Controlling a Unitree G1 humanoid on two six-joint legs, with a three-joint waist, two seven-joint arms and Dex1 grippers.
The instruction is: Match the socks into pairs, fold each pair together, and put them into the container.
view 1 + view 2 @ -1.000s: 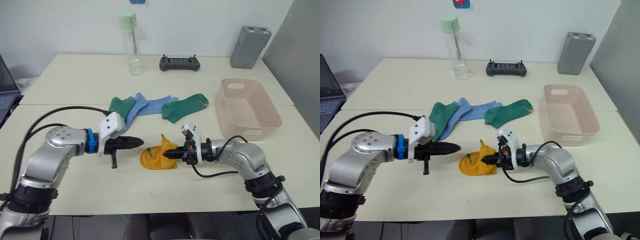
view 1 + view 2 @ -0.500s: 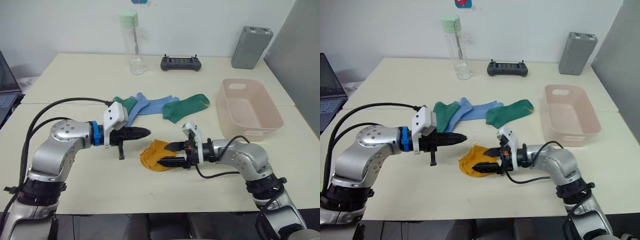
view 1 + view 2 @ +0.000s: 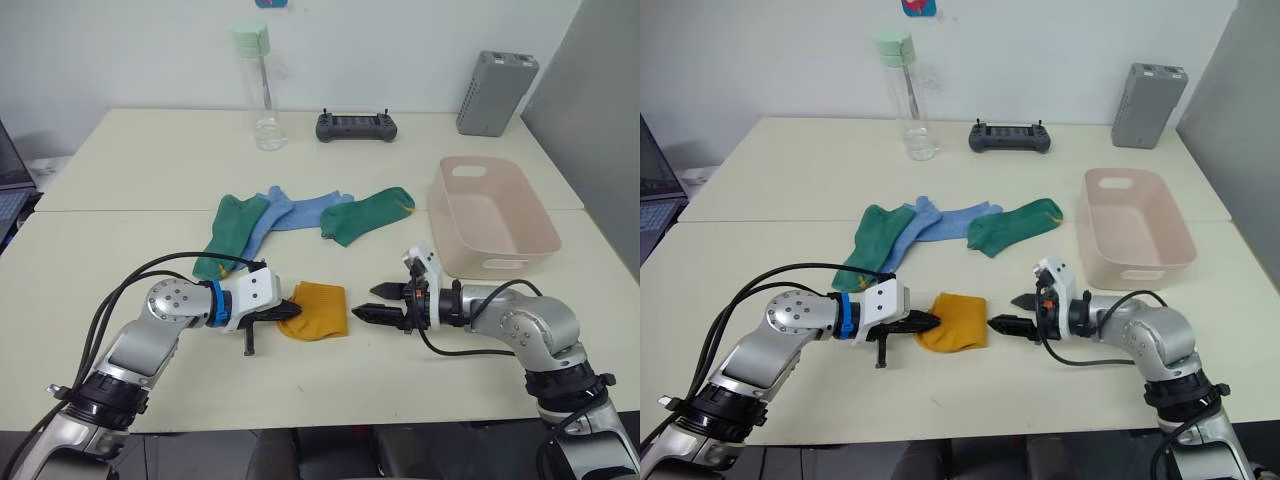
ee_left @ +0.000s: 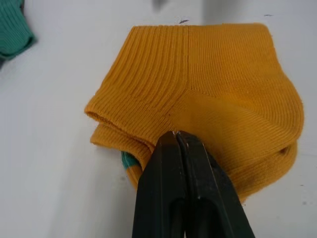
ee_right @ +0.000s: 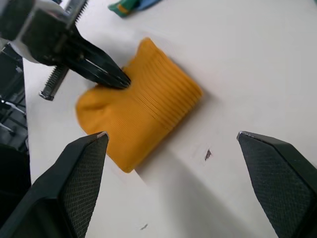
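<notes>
Closed left jaws (image 4: 177, 136) press folded mustard pair (image 3: 316, 309).

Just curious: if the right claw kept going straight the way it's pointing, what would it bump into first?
Probably the folded yellow socks: the open right claw points straight at them across bare table.
</notes>
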